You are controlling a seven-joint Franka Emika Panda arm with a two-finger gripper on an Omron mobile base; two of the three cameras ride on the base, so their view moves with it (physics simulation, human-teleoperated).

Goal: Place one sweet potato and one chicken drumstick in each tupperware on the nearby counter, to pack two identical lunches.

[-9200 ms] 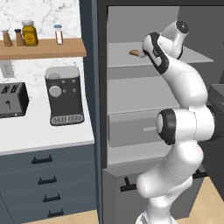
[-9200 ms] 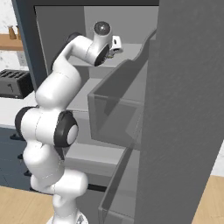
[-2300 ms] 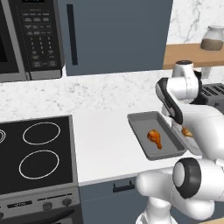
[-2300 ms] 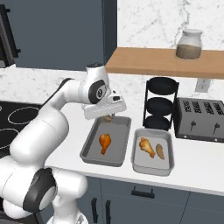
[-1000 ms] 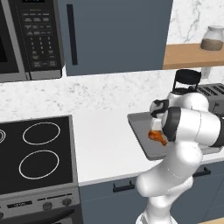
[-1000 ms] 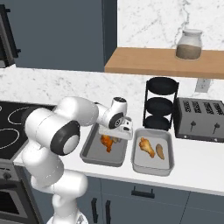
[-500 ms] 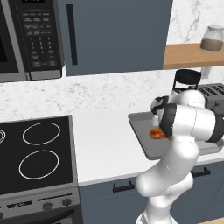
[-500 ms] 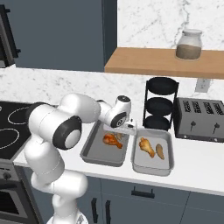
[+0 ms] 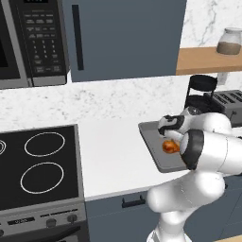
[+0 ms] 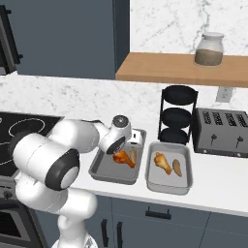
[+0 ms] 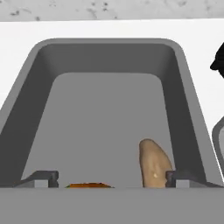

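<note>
My gripper (image 11: 111,179) hangs low over the darker tupperware (image 11: 109,57), its fingertips (image 11: 41,178) spread wide and holding nothing. A tan sweet potato (image 11: 154,164) lies on the container floor by the right finger, and a sliver of chicken drumstick (image 11: 89,185) shows between the tips. From the right base, the gripper (image 10: 134,140) is above that tupperware (image 10: 104,169), which holds a drumstick (image 10: 123,157) and a sweet potato (image 10: 132,155). The lighter tupperware (image 10: 186,181) beside it holds a drumstick (image 10: 162,162) and a sweet potato (image 10: 178,167). Both stand on the white counter (image 9: 113,160).
A black tiered rack (image 10: 177,116) and a toaster (image 10: 223,133) stand behind the containers. A wooden shelf (image 10: 160,68) with a jar (image 10: 209,48) hangs above. The black stovetop (image 9: 42,160) lies to the left, under a microwave (image 9: 28,42).
The fingers have spread apart over the darker tupperware, and the sweet potato now lies loose on its floor beside the drumstick. The hand has stayed low over the container.
</note>
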